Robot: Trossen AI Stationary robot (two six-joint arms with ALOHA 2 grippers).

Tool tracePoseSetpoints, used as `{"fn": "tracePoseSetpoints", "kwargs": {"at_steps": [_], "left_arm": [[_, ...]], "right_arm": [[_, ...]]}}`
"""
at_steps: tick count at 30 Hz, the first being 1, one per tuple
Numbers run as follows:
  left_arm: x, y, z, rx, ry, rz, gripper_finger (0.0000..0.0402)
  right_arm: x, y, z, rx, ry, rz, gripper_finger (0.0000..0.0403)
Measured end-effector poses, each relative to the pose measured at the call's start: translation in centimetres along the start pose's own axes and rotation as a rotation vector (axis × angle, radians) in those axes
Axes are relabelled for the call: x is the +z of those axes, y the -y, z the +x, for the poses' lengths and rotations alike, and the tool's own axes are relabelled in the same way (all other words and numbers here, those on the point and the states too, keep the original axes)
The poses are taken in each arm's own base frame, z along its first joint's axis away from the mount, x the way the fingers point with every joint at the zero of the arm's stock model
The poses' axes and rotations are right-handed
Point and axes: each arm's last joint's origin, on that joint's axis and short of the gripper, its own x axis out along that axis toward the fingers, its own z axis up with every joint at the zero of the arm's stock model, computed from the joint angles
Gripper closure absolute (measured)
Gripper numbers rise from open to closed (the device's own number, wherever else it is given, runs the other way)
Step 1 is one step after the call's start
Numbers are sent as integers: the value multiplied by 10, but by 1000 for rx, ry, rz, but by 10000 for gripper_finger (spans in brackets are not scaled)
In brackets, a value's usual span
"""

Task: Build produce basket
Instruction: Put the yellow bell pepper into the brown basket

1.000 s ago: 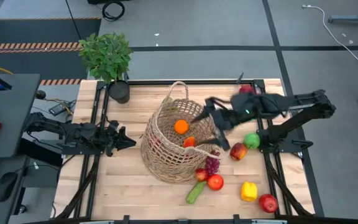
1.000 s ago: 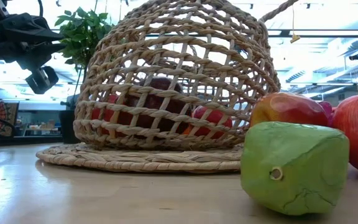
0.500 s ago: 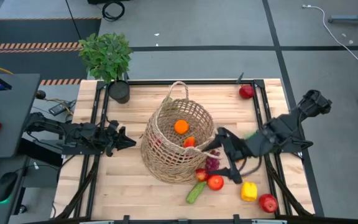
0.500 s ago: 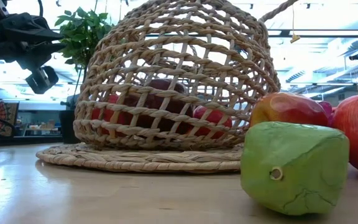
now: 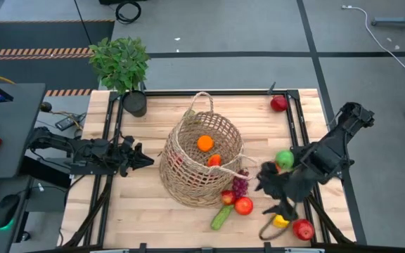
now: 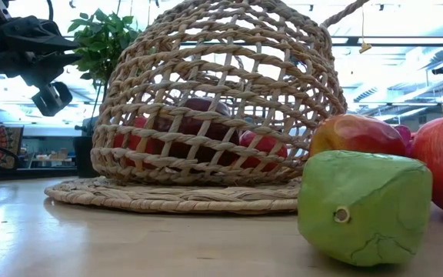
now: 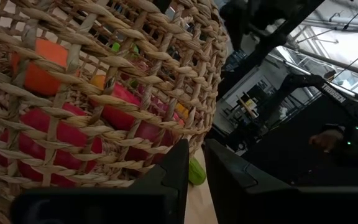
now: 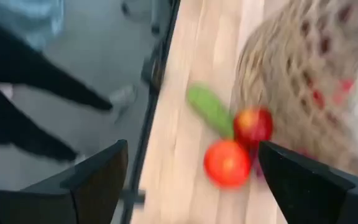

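The tan wicker basket (image 5: 201, 158) stands on its flat woven base (image 6: 168, 196) at the table's middle. It holds an orange (image 5: 204, 143) and red pieces (image 5: 214, 160). Purple grapes (image 5: 240, 186), two red apples (image 5: 243, 205), and a green cucumber (image 5: 221, 216) lie at its near right. The green apple (image 5: 285, 159) lies further right. My right gripper (image 5: 276, 200) hovers open and empty over the yellow pepper (image 5: 281, 221), beside a red apple (image 5: 302, 229). My left gripper (image 5: 143, 160) is shut just left of the basket, touching nothing.
A potted plant (image 5: 121, 67) stands at the far left corner. Another red apple (image 5: 278, 103) lies at the far right corner. Black frame rails run along the table's left and right edges. In the right wrist view, the cucumber (image 8: 211, 111) and two red apples (image 8: 227, 163) lie beside the basket (image 8: 309, 74).
My right gripper has swung from the basket's right rim toward the table's near right corner, and is now over the yellow pepper. The basket and the produce have not moved. My left arm has kept still.
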Motion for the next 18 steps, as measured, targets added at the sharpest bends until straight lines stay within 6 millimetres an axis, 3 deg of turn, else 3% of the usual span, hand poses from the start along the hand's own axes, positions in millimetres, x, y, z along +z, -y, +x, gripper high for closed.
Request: {"fn": "tracePoseSetpoints", "kwargs": {"at_steps": [4, 10, 18], "left_arm": [[0, 0, 0, 0, 0, 0, 339], [0, 0, 0, 0, 0, 0, 344], [0, 0, 0, 1, 0, 0, 343]], "right_arm": [[-20, -6, 6, -33, -79, -109, 44], [-62, -3, 42, -122, -159, -320, 45], [-94, 2, 62, 137, -415, -285, 46]]}}
